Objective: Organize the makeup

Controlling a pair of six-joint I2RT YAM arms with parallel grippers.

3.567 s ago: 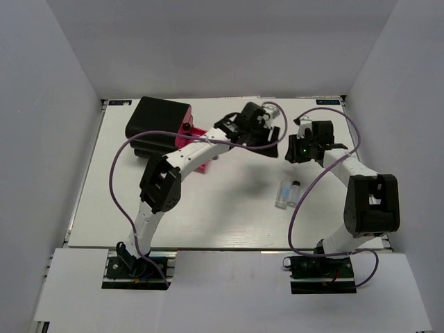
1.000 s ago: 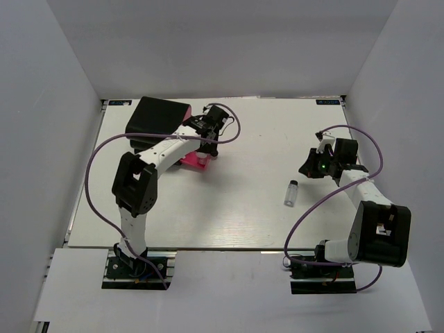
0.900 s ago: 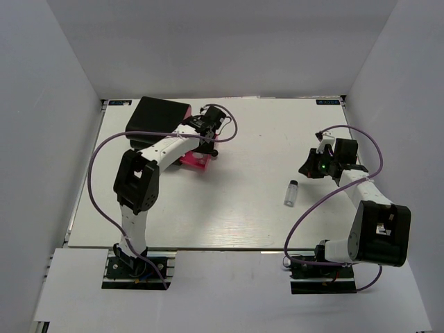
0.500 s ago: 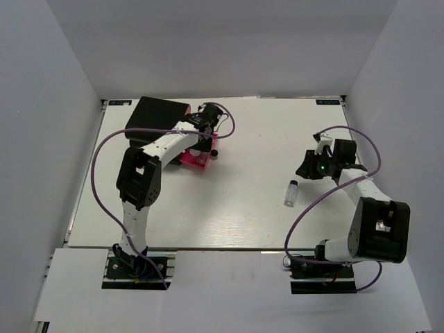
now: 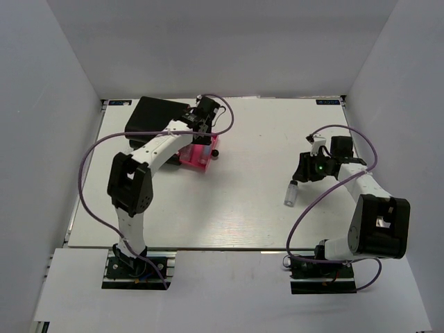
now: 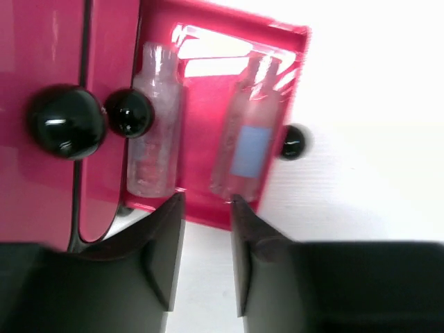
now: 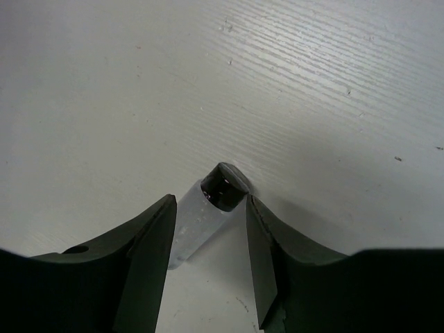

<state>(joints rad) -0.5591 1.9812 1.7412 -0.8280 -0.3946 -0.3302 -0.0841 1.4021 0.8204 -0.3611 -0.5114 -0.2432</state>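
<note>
Two small clear bottles [image 6: 154, 125] [image 6: 248, 139] of the makeup lie side by side in the open pink drawer [image 6: 198, 132]. My left gripper [image 6: 206, 201] hovers over the drawer's near rim, open by a narrow gap with nothing in it. From above, the left gripper [image 5: 201, 135] sits by the drawer [image 5: 196, 156]. A third clear bottle [image 7: 198, 222] with a black cap [image 7: 223, 186] lies on the table. My right gripper [image 7: 209, 199] is open, its fingers standing either side of that bottle's cap end. In the top view, the right gripper [image 5: 298, 180] is at the bottle [image 5: 289, 194].
The black box [image 5: 156, 118] holding the pink drawers stands at the back left. The open drawer's round black knob [image 6: 292, 141] sticks out over the white table [image 5: 243, 201]. Two more black knobs [image 6: 66, 121] [image 6: 130, 112] sit on the shut pink drawer fronts.
The right gripper has opened and moved toward the front over the lone bottle, which now lies between its fingers. The left gripper has moved far left over the drawer.
</note>
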